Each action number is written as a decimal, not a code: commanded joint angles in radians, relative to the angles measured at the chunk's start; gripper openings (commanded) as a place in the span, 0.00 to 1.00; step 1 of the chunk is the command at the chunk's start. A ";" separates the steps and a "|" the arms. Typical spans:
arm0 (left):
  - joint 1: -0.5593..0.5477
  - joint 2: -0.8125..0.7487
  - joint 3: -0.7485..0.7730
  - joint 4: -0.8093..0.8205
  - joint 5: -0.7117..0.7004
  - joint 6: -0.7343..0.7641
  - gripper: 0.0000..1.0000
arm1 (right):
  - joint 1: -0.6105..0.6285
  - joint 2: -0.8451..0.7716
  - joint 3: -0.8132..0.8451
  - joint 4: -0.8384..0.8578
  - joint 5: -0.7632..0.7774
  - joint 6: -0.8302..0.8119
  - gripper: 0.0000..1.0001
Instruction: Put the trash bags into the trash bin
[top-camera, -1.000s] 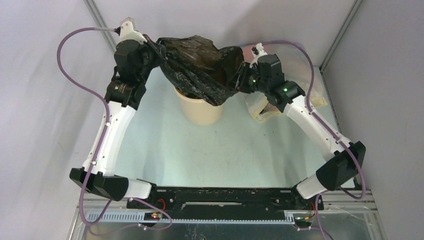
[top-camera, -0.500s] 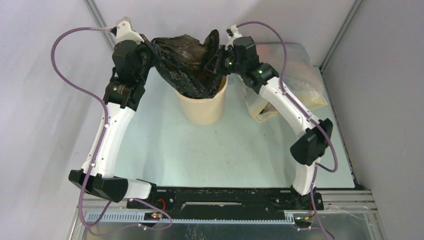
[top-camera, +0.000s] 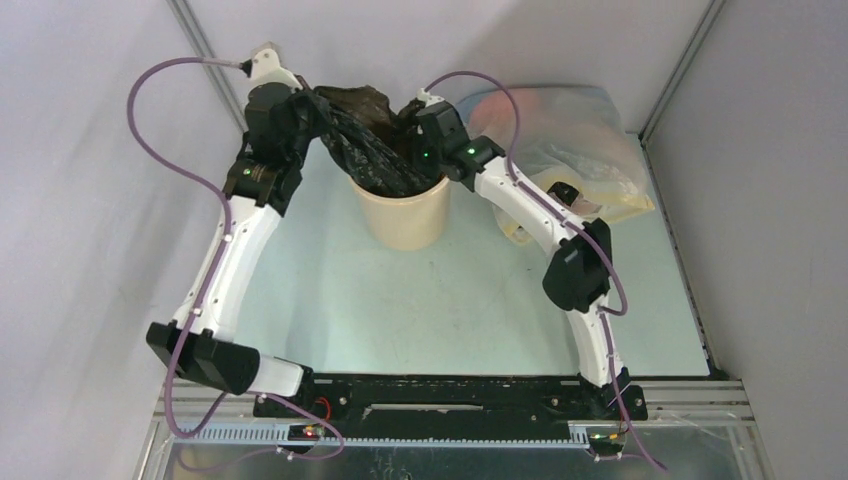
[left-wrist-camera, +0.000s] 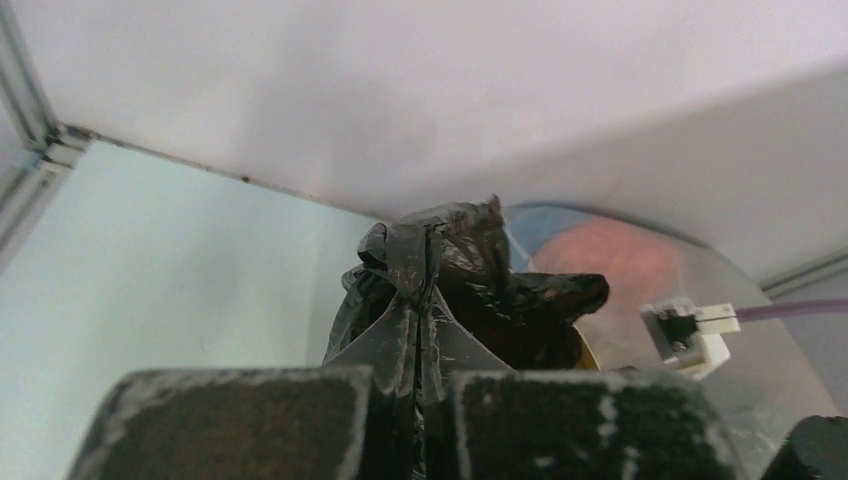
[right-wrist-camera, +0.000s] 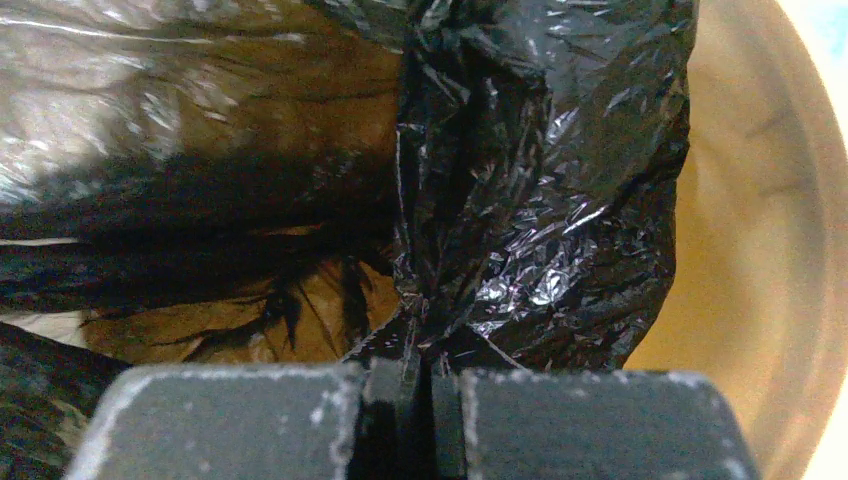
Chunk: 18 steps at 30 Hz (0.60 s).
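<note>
Operator: Current state?
Technician: Left fingers (left-wrist-camera: 230, 425) and right fingers (right-wrist-camera: 590, 420) each clamp the trash bag (top-camera: 365, 150), which hangs partly inside the trash bin (top-camera: 405, 222). Risk: release from this height may leave film draped outside; a sideways pull could tip the bin

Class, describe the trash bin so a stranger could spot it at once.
On the table, look between the left arm and right arm. The trash bin is the round beige tub holding a black bag, smooth-walled unlike the translucent bag to its right.

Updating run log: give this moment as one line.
left end effector: shut on trash bag; right end effector: same; trash bag: partly in trash bin
</note>
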 joint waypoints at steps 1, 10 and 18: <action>0.005 0.050 -0.030 0.041 0.099 -0.054 0.00 | 0.017 0.061 0.139 -0.098 0.166 -0.090 0.00; 0.003 0.092 -0.098 0.102 0.192 -0.124 0.00 | -0.058 -0.142 0.065 -0.061 0.112 -0.124 0.00; -0.017 0.113 -0.121 0.117 0.219 -0.154 0.00 | -0.105 -0.178 0.024 -0.093 -0.008 -0.130 0.00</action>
